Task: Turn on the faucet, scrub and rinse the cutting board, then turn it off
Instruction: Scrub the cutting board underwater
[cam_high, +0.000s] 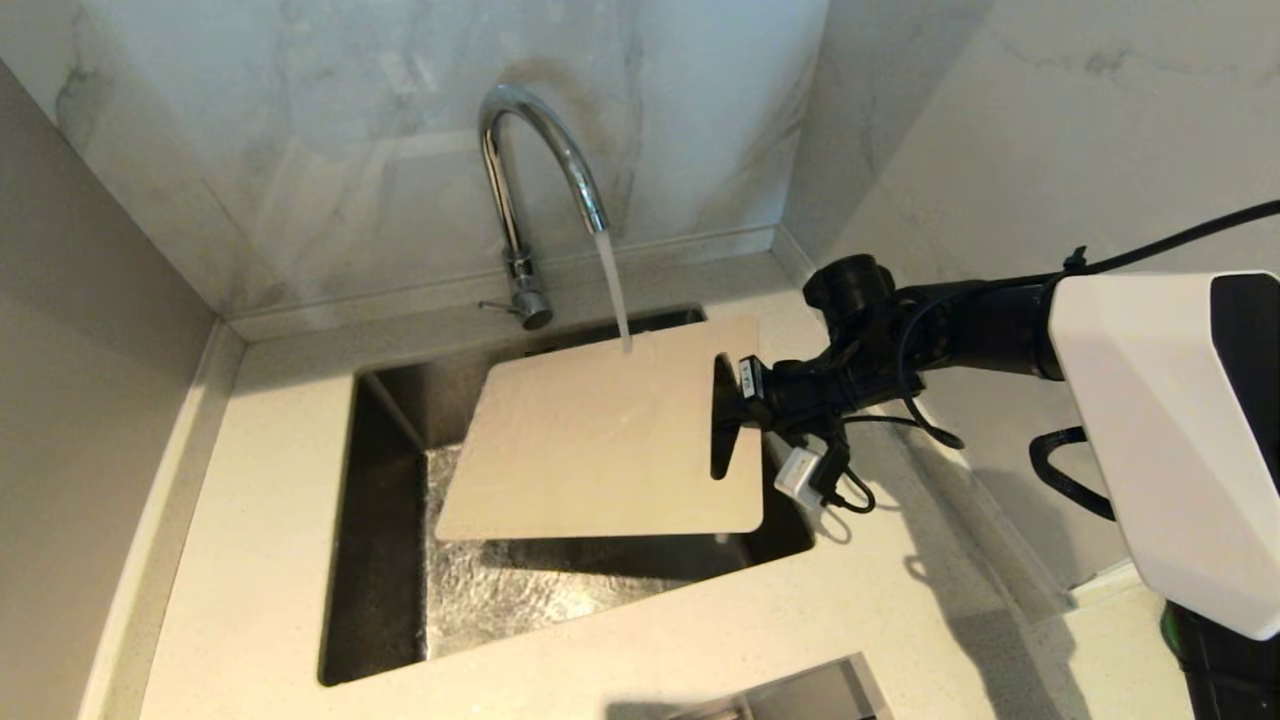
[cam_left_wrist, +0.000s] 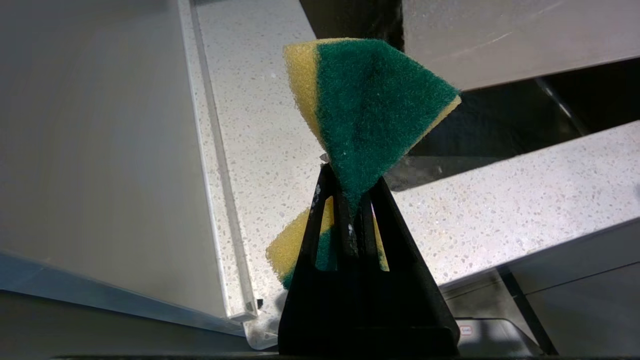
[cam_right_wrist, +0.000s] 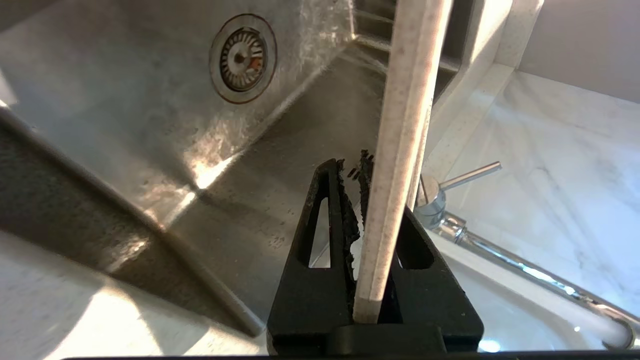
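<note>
I am looking at a marble-veined wall (cam_high: 300, 130) wrapping the corner behind a pale speckled table (cam_high: 260, 560). A steel sink (cam_high: 520, 590) is sitting sunk into it, and bright light is glaring off its bottom corner.

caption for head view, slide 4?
Right end effector holds cutting board over sink under running faucet.

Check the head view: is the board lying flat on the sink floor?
No, the right gripper holds the cutting board above the sink.
</note>
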